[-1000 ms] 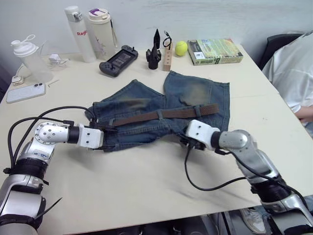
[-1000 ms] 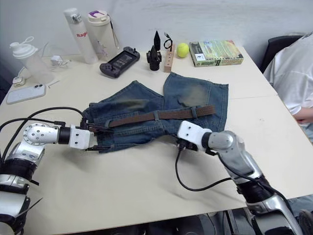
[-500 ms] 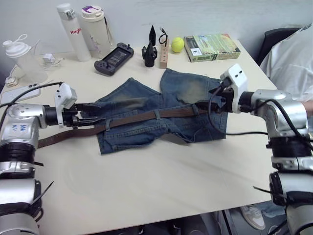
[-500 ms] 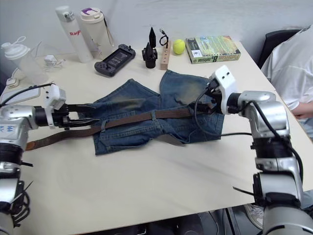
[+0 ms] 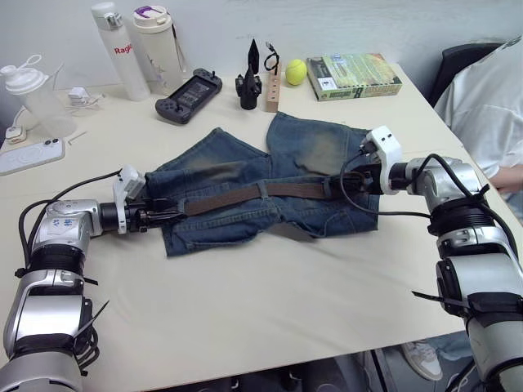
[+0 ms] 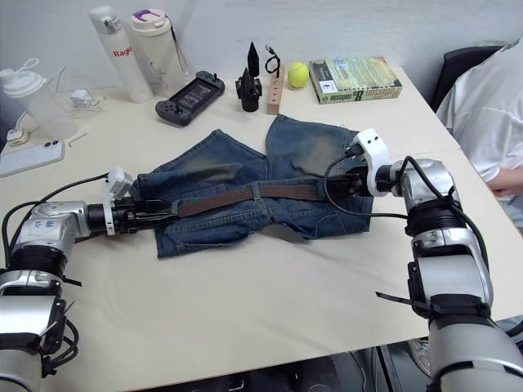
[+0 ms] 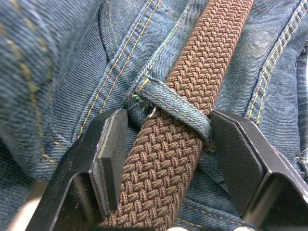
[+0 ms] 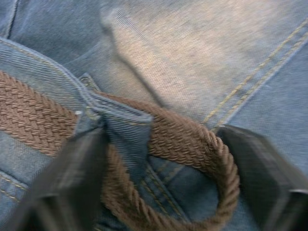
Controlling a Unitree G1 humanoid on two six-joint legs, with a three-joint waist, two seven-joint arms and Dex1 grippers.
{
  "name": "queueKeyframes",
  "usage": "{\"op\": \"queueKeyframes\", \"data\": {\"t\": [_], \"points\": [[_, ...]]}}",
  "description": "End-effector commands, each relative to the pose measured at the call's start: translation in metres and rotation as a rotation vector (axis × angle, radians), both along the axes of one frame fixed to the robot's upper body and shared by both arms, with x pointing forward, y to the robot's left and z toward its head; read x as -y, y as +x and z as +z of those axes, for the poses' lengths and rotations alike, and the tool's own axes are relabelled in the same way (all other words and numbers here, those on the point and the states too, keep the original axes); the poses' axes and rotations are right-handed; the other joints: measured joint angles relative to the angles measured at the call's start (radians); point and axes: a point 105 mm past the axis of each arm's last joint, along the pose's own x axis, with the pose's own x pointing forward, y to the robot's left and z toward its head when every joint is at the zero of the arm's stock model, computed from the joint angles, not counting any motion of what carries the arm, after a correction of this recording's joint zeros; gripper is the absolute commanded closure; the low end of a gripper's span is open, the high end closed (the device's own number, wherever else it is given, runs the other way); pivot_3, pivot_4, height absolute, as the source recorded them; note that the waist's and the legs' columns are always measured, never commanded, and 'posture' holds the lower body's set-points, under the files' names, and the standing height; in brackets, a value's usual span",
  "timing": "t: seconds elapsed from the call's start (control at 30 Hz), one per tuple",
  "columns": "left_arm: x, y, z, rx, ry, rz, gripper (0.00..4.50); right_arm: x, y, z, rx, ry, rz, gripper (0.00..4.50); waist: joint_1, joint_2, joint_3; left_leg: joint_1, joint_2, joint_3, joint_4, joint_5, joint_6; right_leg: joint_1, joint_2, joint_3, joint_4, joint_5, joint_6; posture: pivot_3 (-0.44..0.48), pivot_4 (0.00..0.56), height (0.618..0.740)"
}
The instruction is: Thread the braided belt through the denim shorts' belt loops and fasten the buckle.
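Beige table (image 5: 245, 302), L gripper (image 7: 163, 159) fingers apart astride belt (image 5: 245, 193) at belt loop (image 7: 175, 103), R gripper (image 8: 159, 192) spread round belt's curled end, shorts (image 5: 270, 184) flat mid-table, bottles (image 5: 135, 45) at rear.

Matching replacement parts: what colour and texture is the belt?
Dark brown, woven braid; the braided belt shows best in the left wrist view.

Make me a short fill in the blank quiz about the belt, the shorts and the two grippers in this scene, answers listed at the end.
1. The braided belt lies across the waistband of the denim ____.
2. In the left wrist view, the belt passes under a denim belt ____.
3. The left gripper has its fingers open on either side of the ____.
4. Near the right gripper, the belt curls into a ____.

Answers: shorts; loop; belt; loop
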Motion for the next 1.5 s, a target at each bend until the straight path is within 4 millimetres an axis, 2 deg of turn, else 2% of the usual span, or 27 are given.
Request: {"op": "queueKeyframes", "data": {"t": [0.03, 0.07, 0.13, 0.17, 0.3, 0.33, 0.37, 0.57, 0.67, 0.77, 0.9, 1.0, 1.03, 1.1, 1.23, 1.37, 1.5], "points": [[0.006, -0.001, -0.006, -0.026, 0.005, -0.025, 1.5, -0.007, -0.003, 0.0, -0.013, 0.003, 0.052, 2.76, 0.0, 0.0, 0.0, 0.0, 0.0, 0.0, 0.0, 0.0, 0.0, 0.0, 0.0, 0.0, 0.0, 0.0, 0.0, 0.0, 0.15, 0.72], [0.007, -0.001, -0.006, -0.024, 0.006, -0.026, 1.5, -0.008, -0.004, -0.001, -0.015, 0.007, 0.056, 3.05, 0.0, 0.0, 0.0, 0.0, 0.0, 0.0, 0.001, 0.0, 0.0, 0.001, 0.0, 0.0, 0.0, 0.0, 0.0, 0.0, 0.15, 0.72], [0.009, -0.001, -0.006, -0.017, 0.007, -0.034, 2.12, -0.009, -0.005, -0.003, -0.016, 0.006, 0.061, 4.18, 0.001, 0.0, 0.0, 0.0, 0.0, 0.0, 0.001, 0.0, 0.0, 0.001, 0.0, 0.0, 0.001, 0.0, 0.0, 0.0, 0.15, 0.72], [0.011, -0.001, -0.005, -0.017, -0.005, -0.042, 2.33, -0.009, -0.005, -0.003, -0.016, 0.003, 0.064, 4.47, 0.001, 0.0, 0.0, 0.0, 0.0, 0.0, 0.002, 0.0, 0.0, 0.001, 0.0, 0.0, 0.001, 0.0, 0.0, 0.0, 0.15, 0.72], [0.015, -0.002, -0.002, -0.012, -0.022, -0.065, 3.85, -0.01, -0.008, -0.004, -0.014, 0.006, 0.076, 4.5, 0.001, 0.0, 0.0, 0.0, 0.0, -0.001, 0.003, 0.0, 0.0, 0.001, 0.0, 0.0, 0.001, 0.0, 0.0, 0.0, 0.15, 0.72], [0.015, -0.002, -0.002, -0.009, -0.023, -0.066, 4.13, -0.011, -0.008, -0.003, -0.013, 0.008, 0.078, 4.5, 0.001, 0.0, 0.0, 0.0, 0.0, -0.001, 0.003, 0.0, 0.0, 0.001, 0.0, 0.0, 0.002, 0.0, 0.0, 0.0, 0.15, 0.72], [0.016, -0.002, -0.001, -0.012, -0.031, -0.069, 4.22, -0.011, -0.008, -0.003, -0.012, 0.008, 0.079, 4.5, 0.001, 0.0, 0.0, 0.0, 0.0, -0.001, 0.003, 0.0, 0.0, 0.001, 0.0, 0.0, 0.002, 0.0, 0.0, 0.0, 0.15, 0.72], [0.017, -0.001, 0.006, 0.016, -0.047, -0.076, 4.22, -0.011, -0.011, -0.001, 0.001, 0.012, 0.088, 4.5, 0.001, 0.0, 0.0, 0.0, 0.0, -0.001, 0.003, 0.0, 0.0, 0.001, 0.0, 0.0, 0.002, 0.0, 0.0, 0.0, 0.15, 0.72], [0.021, 0.0, 0.022, 0.128, -0.041, -0.086, 4.22, -0.011, -0.014, 0.009, 0.04, 0.027, 0.092, 4.5, 0.001, 0.0, 0.0, 0.0, 0.0, -0.001, 0.003, 0.0, 0.0, 0.001, 0.0, 0.0, 0.002, 0.0, 0.0, 0.0, 0.15, 0.72], [0.024, -0.004, 0.039, 0.346, 0.015, -0.098, 4.22, -0.011, -0.025, 0.021, 0.111, 0.04, 0.113, 4.5, 0.001, 0.0, 0.0, -0.001, 0.0, -0.001, 0.003, 0.0, 0.0, 0.001, -0.001, 0.0, 0.002, 0.0, 0.0, 0.0, 0.15, 0.72], [0.03, -0.022, 0.061, 0.821, 0.21, -0.062, 4.22, -0.014, -0.052, 0.037, 0.321, 0.013, 0.149, 4.5, 0.002, 0.0, 0.0, -0.001, 0.001, -0.002, 0.004, 0.0, 0.0, 0.001, -0.001, 0.0, 0.001, 0.0, 0.0, 0.0, 0.15, 0.72], [0.035, -0.049, 0.062, 1.086, 0.341, -0.104, 4.22, -0.03, -0.082, 0.047, 0.514, 0.016, 0.244, 4.5, 0.003, 0.0, 0.0, -0.001, 0.001, -0.003, 0.004, 0.0, 0.0, 0.001, -0.001, 0.0, 0.001, 0.0, 0.0, 0.0, 0.15, 0.72], [0.034, -0.055, 0.058, 1.122, 0.377, -0.117, 4.22, -0.036, -0.093, 0.047, 0.553, 0.002, 0.286, 4.5, 0.004, 0.0, 0.0, -0.001, 0.001, -0.004, 0.004, 0.0, 0.0, 0.001, -0.002, 0.001, 0.001, 0.0, 0.0, 0.0, 0.15, 0.72], [0.031, -0.07, 0.043, 1.2, 0.482, -0.193, 4.22, -0.045, -0.117, 0.037, 0.631, -0.07, 0.401, 4.5, 0.004, 0.0, 0.0, -0.002, 0.001, -0.005, 0.004, 0.0, 0.0, 0.001, -0.004, 0.001, 0.001, 0.0, 0.0, 0.0, 0.15, 0.72], [0.015, -0.092, 0.015, 1.304, 0.638, -0.321, 4.22, -0.043, -0.151, -0.002, 0.656, -0.275, 0.606, 4.5, 0.007, 0.0, 0.0, -0.003, 0.0, -0.004, 0.004, -0.001, 0.0, 0.001, -0.006, 0.0, 0.0, 0.0, 0.0, 0.0, 0.15, 0.72], [-0.002, -0.109, -0.017, 1.297, 0.765, -0.457, 4.22, -0.039, -0.18, -0.038, 0.599, -0.38, 0.735, 4.5, 0.012, 0.0, 0.0, 0.004, -0.001, -0.001, -0.002, -0.001, 0.0, 0.006, -0.007, -0.003, -0.005, 0.0, 0.001, 0.0, 0.15, 0.72], [-0.01, -0.12, -0.033, 1.255, 0.796, -0.548, 4.22, -0.023, -0.198, -0.068, 0.437, -0.468, 0.796, 4.5, 0.013, 0.0, 0.0, 0.004, -0.002, -0.001, -0.002, -0.001, 0.001, 0.006, -0.007, -0.003, -0.006, 0.001, 0.002, 0.0, 0.15, 0.72]]}}
